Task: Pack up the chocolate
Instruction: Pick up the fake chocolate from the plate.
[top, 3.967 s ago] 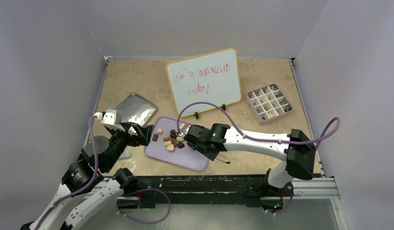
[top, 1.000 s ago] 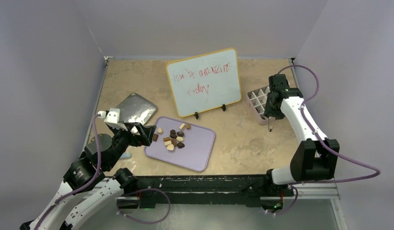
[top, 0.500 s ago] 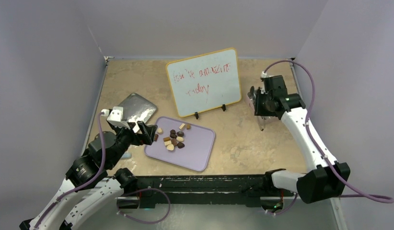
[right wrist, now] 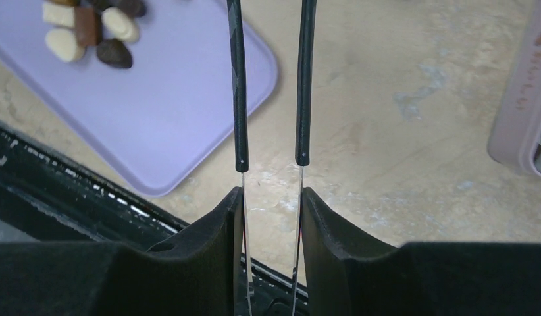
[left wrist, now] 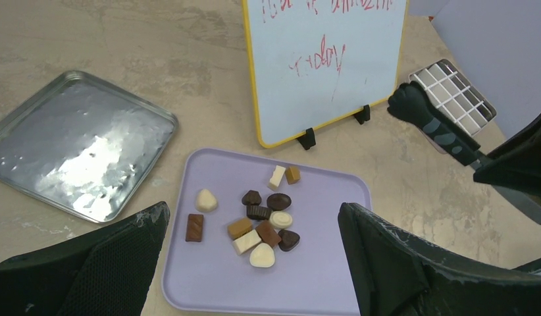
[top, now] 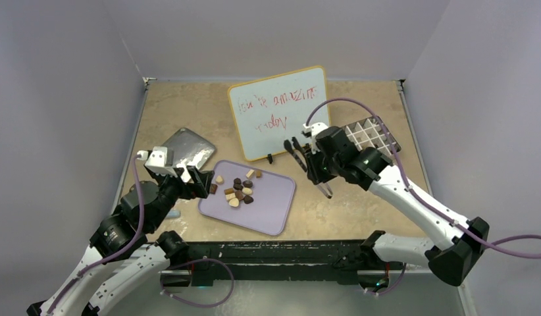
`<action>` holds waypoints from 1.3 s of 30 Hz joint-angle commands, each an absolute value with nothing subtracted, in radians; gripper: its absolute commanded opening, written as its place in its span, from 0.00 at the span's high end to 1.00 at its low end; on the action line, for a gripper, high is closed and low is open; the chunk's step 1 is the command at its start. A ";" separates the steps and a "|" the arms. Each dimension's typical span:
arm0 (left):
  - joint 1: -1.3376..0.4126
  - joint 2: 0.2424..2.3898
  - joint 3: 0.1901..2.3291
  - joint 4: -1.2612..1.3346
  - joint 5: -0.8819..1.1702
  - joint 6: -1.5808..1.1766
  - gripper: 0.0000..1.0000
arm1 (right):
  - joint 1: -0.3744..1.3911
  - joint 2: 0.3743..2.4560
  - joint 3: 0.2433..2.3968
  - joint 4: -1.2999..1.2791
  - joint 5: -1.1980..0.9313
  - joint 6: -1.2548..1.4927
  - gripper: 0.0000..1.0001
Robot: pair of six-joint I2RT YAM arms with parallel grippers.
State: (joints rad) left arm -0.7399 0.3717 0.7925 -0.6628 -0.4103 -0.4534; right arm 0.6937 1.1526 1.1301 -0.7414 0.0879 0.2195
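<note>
The chocolate [top: 236, 191] is a cluster of dark, tan and cream pieces on the lavender tray [top: 271, 207]. It also shows in the left wrist view [left wrist: 258, 220] and at the top left of the right wrist view [right wrist: 90, 29]. My left gripper [top: 199, 181] is open and empty, hovering at the tray's left edge, its jaws wide apart. My right gripper [top: 315, 171] is shut on thin black-tipped tweezers [right wrist: 236, 99], above the table right of the tray. The tweezer tips show at the whiteboard's lower right. The pink gridded box [top: 373, 135] lies behind the right arm.
A whiteboard with red writing [top: 281, 112] stands behind the tray. A shiny metal tray [top: 185, 150] lies at the left. The black table rail [right wrist: 70, 191] runs along the near edge. Walls close in on both sides.
My right arm has swung from over the pink box at the right back toward the middle, near the lavender tray's right side. The left arm has barely moved.
</note>
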 commanded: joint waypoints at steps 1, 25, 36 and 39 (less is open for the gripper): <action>-0.741 0.360 0.800 -0.649 -0.430 -0.462 0.01 | 0.813 1.185 1.135 -0.690 0.105 0.203 0.64; -0.742 0.242 0.802 -0.650 -0.498 -0.480 0.01 | 1.269 1.614 1.338 -0.680 0.127 0.205 0.62; -0.741 0.247 0.803 -0.649 -0.496 -0.479 0.01 | 1.274 1.711 1.396 -0.754 0.128 0.199 0.61; -0.741 0.236 0.801 -0.649 -0.494 -0.480 0.01 | 1.275 1.724 1.380 -0.760 0.147 0.208 0.61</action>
